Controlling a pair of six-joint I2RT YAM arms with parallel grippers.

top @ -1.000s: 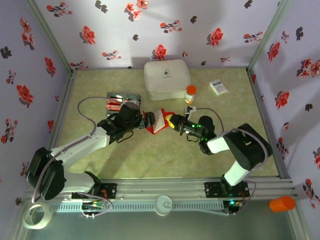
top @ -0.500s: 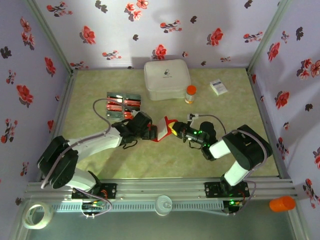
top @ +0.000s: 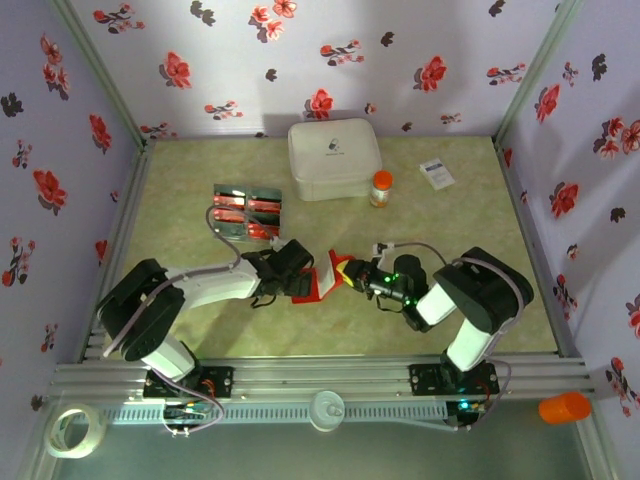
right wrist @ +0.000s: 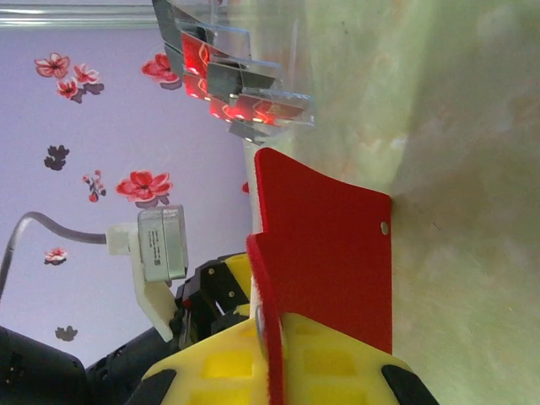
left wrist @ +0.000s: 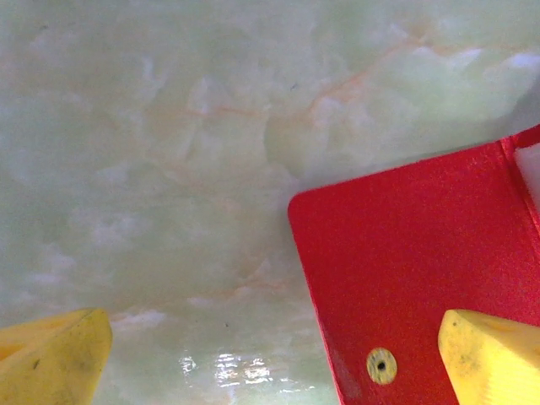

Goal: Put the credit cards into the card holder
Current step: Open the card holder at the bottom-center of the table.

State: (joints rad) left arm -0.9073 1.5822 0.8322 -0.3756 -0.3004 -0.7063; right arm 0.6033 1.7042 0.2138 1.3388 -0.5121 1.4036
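The card holder, a flat red wallet, hangs open and tilted from my right gripper, low over the green table. My right gripper is shut on its right edge; in the right wrist view the yellow fingers pinch the red flap. My left gripper is open just left of the holder. Its wrist view has the red holder reaching in between the wide-apart yellow fingertips, its edge near the right one. The credit cards lie red in a clear plastic tray at the back left, also seen as cards.
A big white lidded box sits at the back centre with an orange-capped bottle beside it. A small white printed box lies back right. Metal rails and flowered walls enclose the table.
Both grippers and the card holder have shifted toward the near edge. The left arm swung in closer to the holder's left side, still open. The right grip stayed shut.
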